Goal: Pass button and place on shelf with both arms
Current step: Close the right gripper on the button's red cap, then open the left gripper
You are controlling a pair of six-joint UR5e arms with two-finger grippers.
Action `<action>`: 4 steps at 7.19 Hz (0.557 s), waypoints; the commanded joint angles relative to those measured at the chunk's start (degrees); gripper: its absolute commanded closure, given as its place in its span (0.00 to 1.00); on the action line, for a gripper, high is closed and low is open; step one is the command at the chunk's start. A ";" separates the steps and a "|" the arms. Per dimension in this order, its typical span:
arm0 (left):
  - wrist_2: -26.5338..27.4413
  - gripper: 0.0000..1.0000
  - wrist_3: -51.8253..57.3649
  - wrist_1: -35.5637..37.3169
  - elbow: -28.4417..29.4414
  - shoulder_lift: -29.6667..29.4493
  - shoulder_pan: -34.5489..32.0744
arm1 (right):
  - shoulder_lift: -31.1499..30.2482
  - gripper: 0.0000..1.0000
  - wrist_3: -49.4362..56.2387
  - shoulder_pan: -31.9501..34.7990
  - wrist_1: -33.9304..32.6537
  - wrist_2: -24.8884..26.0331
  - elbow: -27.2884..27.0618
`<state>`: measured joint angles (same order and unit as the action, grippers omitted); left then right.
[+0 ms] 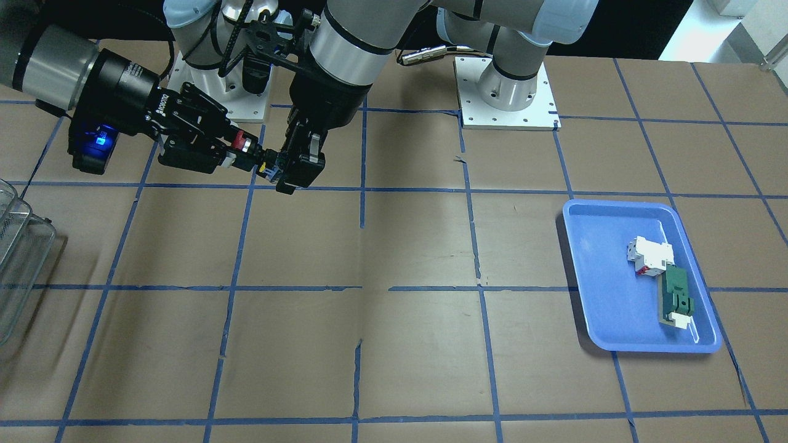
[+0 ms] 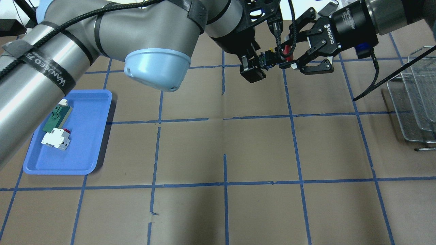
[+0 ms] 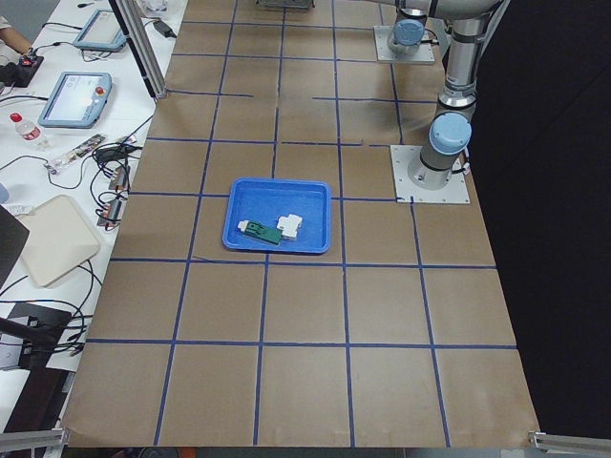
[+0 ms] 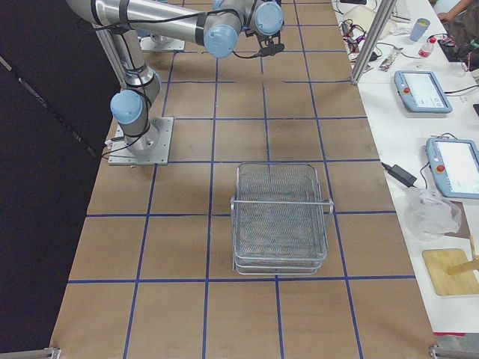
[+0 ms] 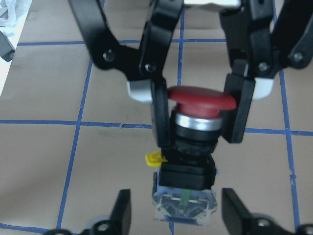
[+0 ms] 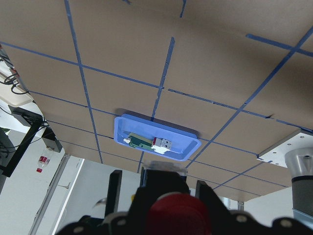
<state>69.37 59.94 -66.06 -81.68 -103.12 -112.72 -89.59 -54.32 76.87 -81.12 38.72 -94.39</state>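
Right gripper (image 5: 198, 125): 2 fingers (image 5: 160, 115) clamped on the button (image 5: 200, 98) just under its red cap. Left gripper (image 2: 253, 69): fingers spread, flanking the bluish end without touching it. Button is airborne high above the middle of the table. Shelf (image 4: 281, 217) stands well apart, at the right end.

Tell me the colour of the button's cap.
Red. The button shows best in the left wrist view.

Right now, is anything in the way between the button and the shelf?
Nothing visible. The right gripper is shut on the button below its red cap, and only bare table lies between it and the shelf. The left gripper is open around the button's bluish end, on the side away from the shelf.
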 commanded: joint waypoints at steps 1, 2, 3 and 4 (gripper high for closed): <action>0.32 0.00 -0.96 -1.86 0.21 1.68 0.83 | 0.21 0.83 0.96 -0.57 -1.40 1.34 0.61; 4.68 0.00 -2.54 -5.97 0.91 3.35 2.57 | 0.12 0.83 3.49 -1.62 -3.94 8.06 0.70; 9.24 0.00 -3.42 -12.88 2.04 4.93 4.68 | 0.12 0.83 9.26 -3.02 -4.14 13.34 0.96; 9.64 0.00 -7.17 -15.99 2.14 5.47 7.31 | 0.12 0.83 17.49 -5.04 -4.05 20.44 1.57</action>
<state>76.72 56.10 -76.94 -80.07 -98.81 -108.31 -89.47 -45.31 73.96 -84.80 51.17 -93.40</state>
